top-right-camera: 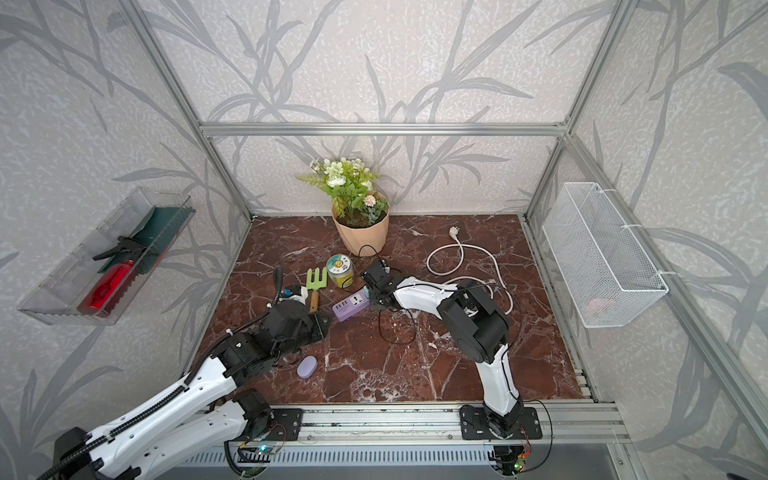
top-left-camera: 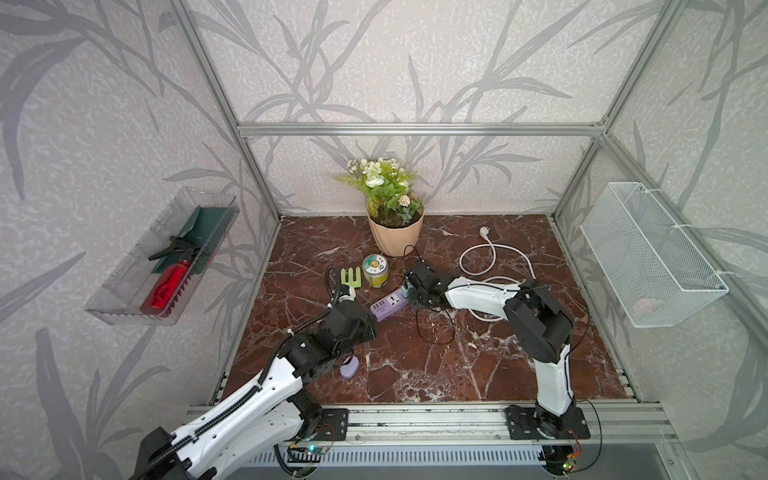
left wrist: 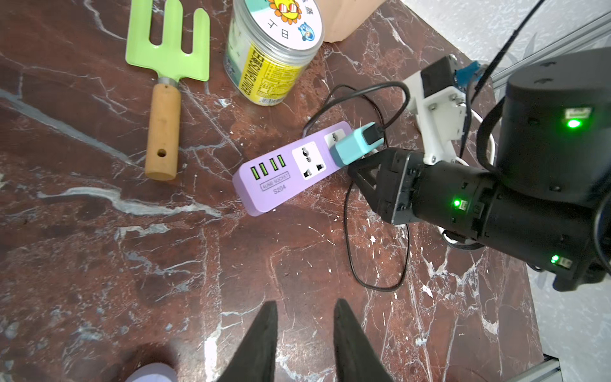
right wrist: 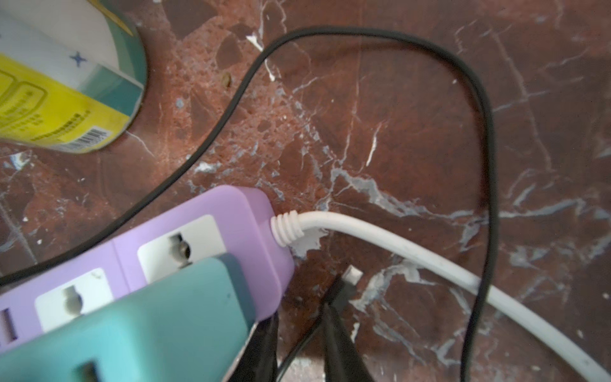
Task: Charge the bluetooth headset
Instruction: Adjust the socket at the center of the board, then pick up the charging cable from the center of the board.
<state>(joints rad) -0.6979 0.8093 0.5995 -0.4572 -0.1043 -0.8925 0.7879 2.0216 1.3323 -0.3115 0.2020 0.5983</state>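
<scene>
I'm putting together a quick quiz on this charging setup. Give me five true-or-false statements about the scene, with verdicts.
1. The bluetooth headset lies on the table, in no gripper. True.
2. The teal charger plug sits on the end socket of the power strip. True.
3. The left gripper is clamped on the power strip. False: its jaws stand apart and empty, clear of the strip.
4. The strip's white wall plug is in a socket. False: it lies loose on the table.
5. The green garden fork stands upright. False: it lies flat on the table beside the jar.
</scene>
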